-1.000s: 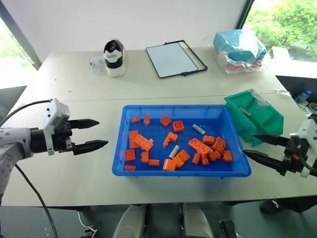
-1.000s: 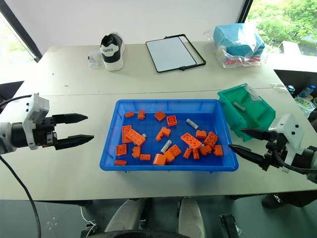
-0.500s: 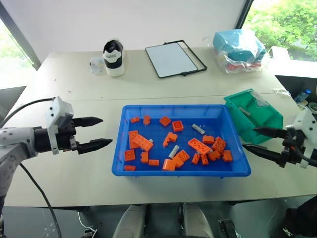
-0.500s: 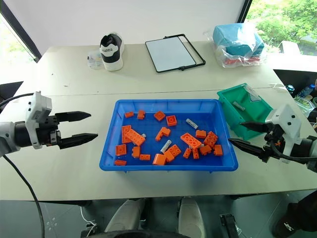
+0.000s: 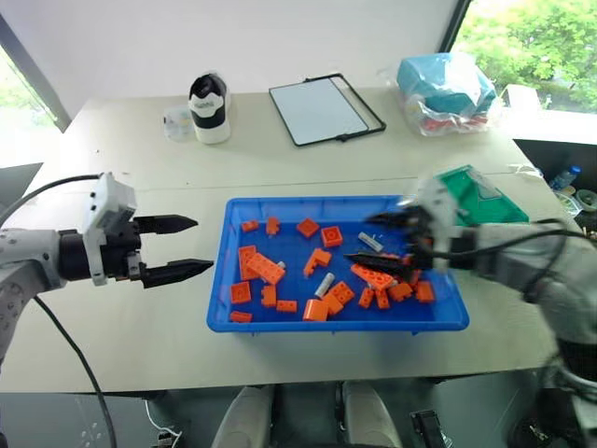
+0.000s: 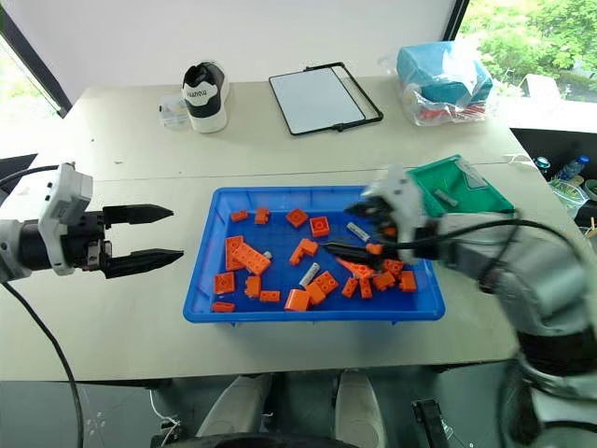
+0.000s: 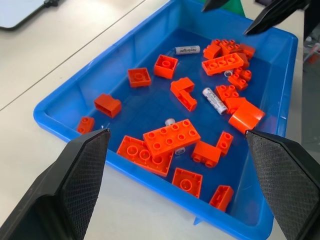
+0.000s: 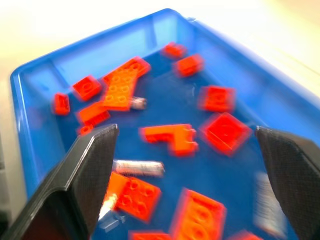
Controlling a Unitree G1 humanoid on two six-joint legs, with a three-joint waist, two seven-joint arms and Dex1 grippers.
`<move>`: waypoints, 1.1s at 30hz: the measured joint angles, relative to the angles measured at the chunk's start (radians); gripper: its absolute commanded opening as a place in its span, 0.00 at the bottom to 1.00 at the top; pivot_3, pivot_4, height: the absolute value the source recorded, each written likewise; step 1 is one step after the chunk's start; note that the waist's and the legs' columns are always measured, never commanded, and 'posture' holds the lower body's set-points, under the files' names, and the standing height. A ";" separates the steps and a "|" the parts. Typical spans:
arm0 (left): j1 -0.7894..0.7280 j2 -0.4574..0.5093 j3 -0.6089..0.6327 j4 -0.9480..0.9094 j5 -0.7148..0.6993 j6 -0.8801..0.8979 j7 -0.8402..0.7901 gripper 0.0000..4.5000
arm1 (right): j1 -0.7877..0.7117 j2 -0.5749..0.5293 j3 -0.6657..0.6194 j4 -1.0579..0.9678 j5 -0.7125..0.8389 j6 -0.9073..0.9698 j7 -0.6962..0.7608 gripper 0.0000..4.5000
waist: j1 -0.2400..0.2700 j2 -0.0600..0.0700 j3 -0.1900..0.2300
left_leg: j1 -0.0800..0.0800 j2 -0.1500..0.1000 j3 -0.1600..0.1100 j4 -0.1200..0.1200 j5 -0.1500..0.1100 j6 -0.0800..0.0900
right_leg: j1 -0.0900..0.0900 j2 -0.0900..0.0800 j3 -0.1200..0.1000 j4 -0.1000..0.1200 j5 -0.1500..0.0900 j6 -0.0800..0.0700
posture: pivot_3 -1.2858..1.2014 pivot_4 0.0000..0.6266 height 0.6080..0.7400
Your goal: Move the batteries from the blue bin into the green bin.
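Observation:
The blue bin (image 5: 336,327) sits mid-table and holds many orange bricks (image 5: 268,268) and silvery batteries (image 5: 371,242) (image 5: 325,285). My right gripper (image 5: 359,240) hovers open over the bin's right half, its fingers on either side of one battery (image 6: 357,231) and above it, holding nothing. In the right wrist view the open right gripper (image 8: 185,128) looks down on bricks and a battery (image 8: 137,167). The green bin (image 6: 457,187) stands behind the right arm, partly hidden. My left gripper (image 5: 203,245) is open and empty over the table, left of the blue bin.
At the table's back stand a black-and-white shoe (image 5: 209,107), a small clear container (image 5: 174,121), a black-framed white board (image 5: 325,110) and a light-blue wrapped bundle (image 5: 446,89). Bare tabletop (image 5: 140,168) lies left of the blue bin. The table's front edge runs just below the bin.
My right arm has swung left, from the table in front of the green bin to above the blue bin's right half, fingers open. The left gripper has stayed where it was.

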 measured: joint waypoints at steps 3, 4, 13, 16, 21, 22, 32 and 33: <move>0.012 0.001 0.003 0.006 0.001 0.001 -0.005 1.00 | -0.072 0.122 0.101 0.054 -0.041 0.055 -0.067 1.00 | 0.003 -0.001 0.000 | -0.006 -0.001 0.000 0.001 0.002 -0.002 | -0.007 0.001 0.000 0.001 0.005 -0.002 | 0.52 0.24 0.93; 0.018 0.002 0.007 0.005 0.001 0.002 -0.006 1.00 | -0.084 0.149 0.135 0.062 -0.050 0.066 -0.078 1.00 | 0.003 -0.001 0.000 | -0.006 -0.002 0.000 0.001 0.002 -0.003 | -0.007 0.001 0.000 0.002 0.006 -0.001 | 0.52 0.24 0.93; 0.097 0.012 0.049 -0.040 -0.008 0.004 -0.016 1.00 | -0.128 0.288 0.294 0.220 -0.172 0.058 -0.100 1.00 | -0.017 -0.002 0.000 | -0.004 0.000 0.000 0.001 0.004 -0.005 | -0.007 0.003 0.000 0.003 0.008 -0.002 | 0.52 0.24 0.93; 0.101 0.012 0.054 -0.056 -0.018 0.006 -0.012 1.00 | -0.134 0.311 0.348 0.276 -0.220 0.013 -0.079 1.00 | -0.022 -0.002 -0.001 | -0.003 0.001 -0.001 0.001 0.004 -0.006 | -0.007 0.006 0.000 0.005 0.008 -0.001 | 0.52 0.24 0.93; 0.099 0.012 0.059 -0.057 -0.020 0.022 -0.001 1.00 | -0.151 0.348 0.386 0.364 -0.297 -0.058 -0.048 0.94 | -0.022 -0.002 0.000 | -0.003 0.001 -0.001 0.000 0.005 -0.006 | -0.008 0.006 0.000 0.006 0.009 -0.001 | 0.52 0.24 0.93; 0.093 0.012 0.059 -0.056 -0.021 0.024 0.002 1.00 | -0.160 0.357 0.391 0.384 -0.316 -0.076 -0.042 0.88 | -0.022 -0.002 0.000 | -0.003 0.001 -0.001 0.000 0.005 -0.006 | -0.009 0.007 0.000 0.007 0.009 -0.001 | 0.52 0.24 0.93; 0.040 0.012 0.054 -0.025 -0.028 0.023 0.008 1.00 | -0.166 0.372 0.374 0.394 -0.382 -0.133 0.008 0.27 | -0.022 -0.002 -0.001 | -0.003 0.000 -0.001 0.001 0.005 -0.007 | -0.010 0.007 0.000 0.010 0.009 0.000 | 0.52 0.24 0.93; 0.038 0.012 0.049 -0.017 -0.027 0.022 0.007 1.00 | -0.167 0.367 0.363 0.382 -0.382 -0.130 0.013 0.27 | -0.022 -0.002 -0.001 | -0.003 0.000 -0.001 0.001 0.005 -0.007 | -0.010 0.007 0.000 0.011 0.009 0.000 | 0.52 0.24 0.93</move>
